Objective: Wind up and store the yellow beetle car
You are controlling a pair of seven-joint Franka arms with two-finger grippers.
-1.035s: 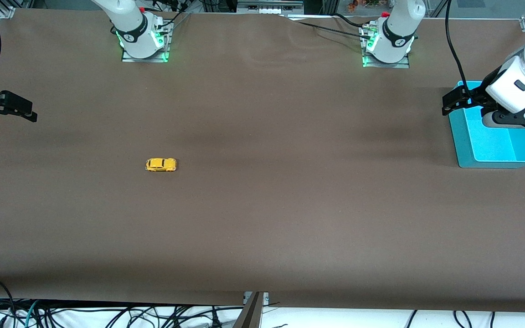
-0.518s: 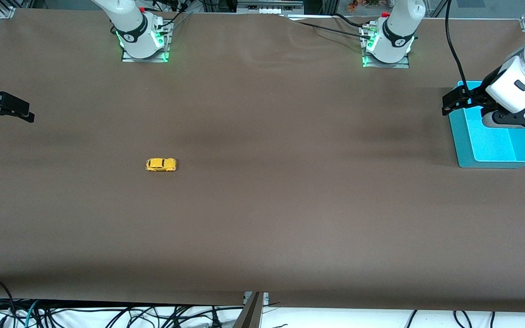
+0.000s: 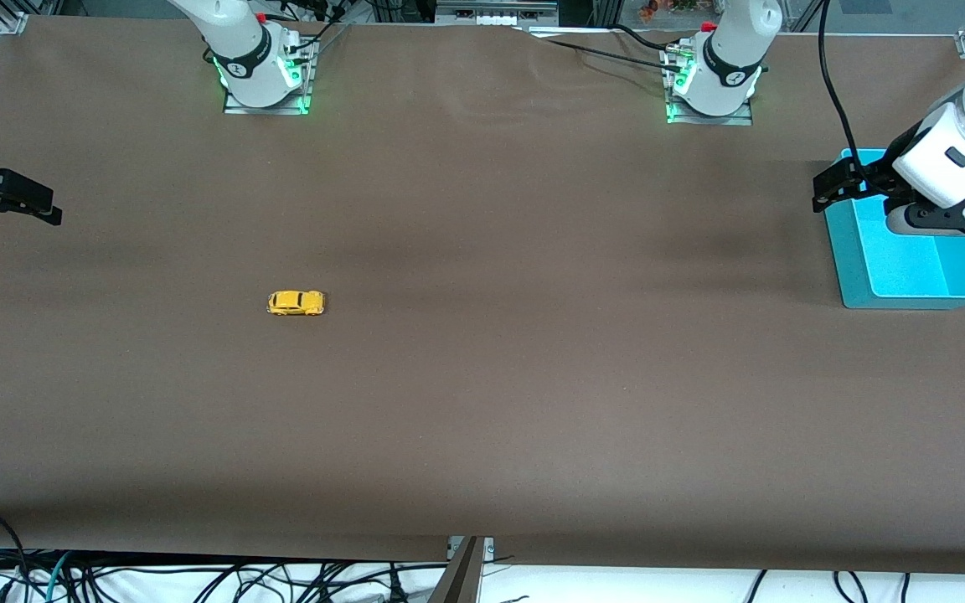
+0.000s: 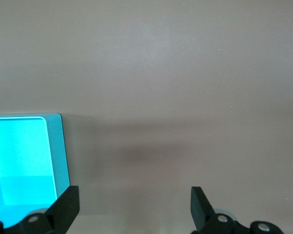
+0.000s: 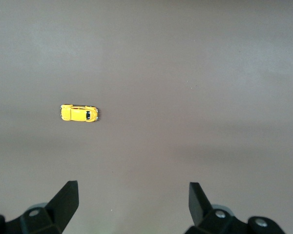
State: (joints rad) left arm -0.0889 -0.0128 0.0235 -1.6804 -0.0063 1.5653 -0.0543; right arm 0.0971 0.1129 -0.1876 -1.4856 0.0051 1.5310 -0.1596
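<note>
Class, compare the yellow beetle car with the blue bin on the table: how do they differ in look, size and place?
The yellow beetle car is tiny and rounded; the blue bin is much larger, boxy and open-topped. The car sits toward the right arm's end, the bin at the left arm's end. The left gripper hovers at the bin's edge; the right gripper is well away from the car. Both rest untouched on the table.

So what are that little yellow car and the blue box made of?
The yellow beetle car looks like glossy painted metal or hard plastic; its smooth shell doesn't settle which. The turquoise bin looks like matte molded plastic: even colour, rounded corners.
</note>
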